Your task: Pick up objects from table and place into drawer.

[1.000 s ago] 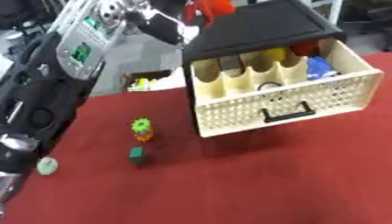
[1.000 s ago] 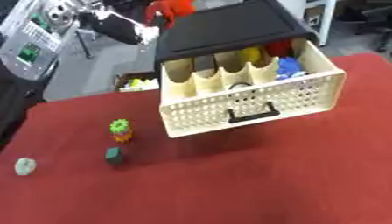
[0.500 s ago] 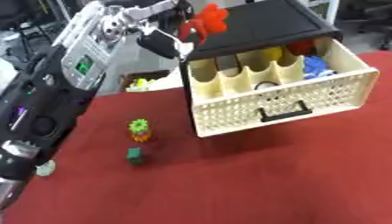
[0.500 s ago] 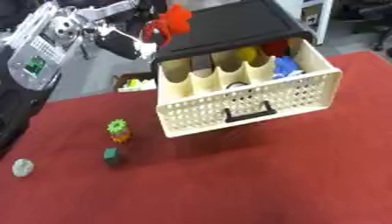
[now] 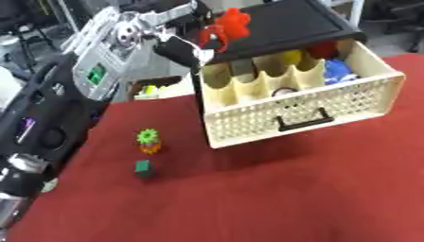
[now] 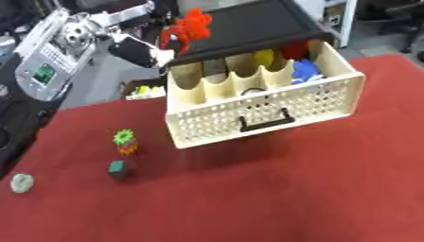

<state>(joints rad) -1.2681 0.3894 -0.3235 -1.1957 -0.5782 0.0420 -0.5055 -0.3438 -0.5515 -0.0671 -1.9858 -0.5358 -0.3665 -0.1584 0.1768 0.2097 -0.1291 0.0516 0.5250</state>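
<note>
The left robot hand [image 5: 186, 40] pinches a red toy [image 5: 228, 27] above the black cabinet top, behind the open cream drawer [image 5: 298, 111]. A green-and-orange gear [image 5: 149, 141] and dark green block [image 5: 143, 168] lie on the red worktop [image 5: 290, 198].

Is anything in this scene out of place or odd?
Nothing looks spilled or damaged. The left robot hand holds a red toy above the black top of the open drawer, not over its compartments. Three small objects lie on the red table.
</note>
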